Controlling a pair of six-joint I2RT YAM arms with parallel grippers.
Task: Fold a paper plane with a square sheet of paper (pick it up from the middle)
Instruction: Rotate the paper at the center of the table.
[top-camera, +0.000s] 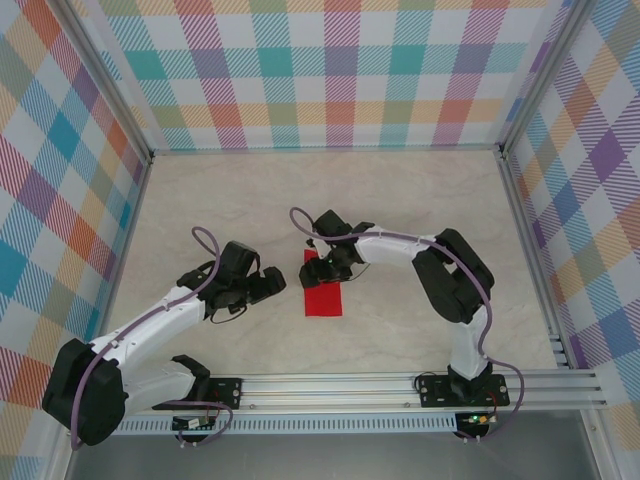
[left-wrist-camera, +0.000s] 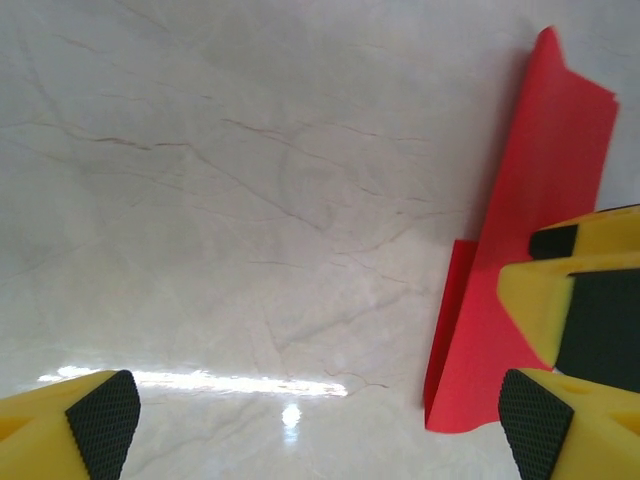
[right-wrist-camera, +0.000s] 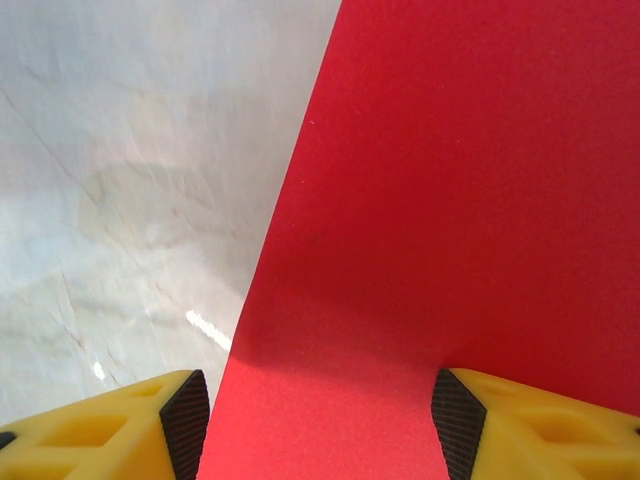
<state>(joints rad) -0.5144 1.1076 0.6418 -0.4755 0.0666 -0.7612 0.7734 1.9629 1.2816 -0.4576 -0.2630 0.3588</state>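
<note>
The bright red sheet of paper (top-camera: 323, 300), folded into a narrow strip running near to far, lay mid-table on the pale marbled tabletop (top-camera: 420, 200). The right gripper (top-camera: 318, 268) stood over its far end, fingers apart. The left gripper (top-camera: 274, 286), fingers spread wide, hovered just left of it.

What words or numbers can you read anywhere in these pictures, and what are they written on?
None: there are no words, numbers, brands or signs to read.
The red paper is plain and unmarked.
The checked walls carry coloured stripes, no lettering.
The pale table has faint veins, no writing.
The yellow fingers bear no label.
</note>
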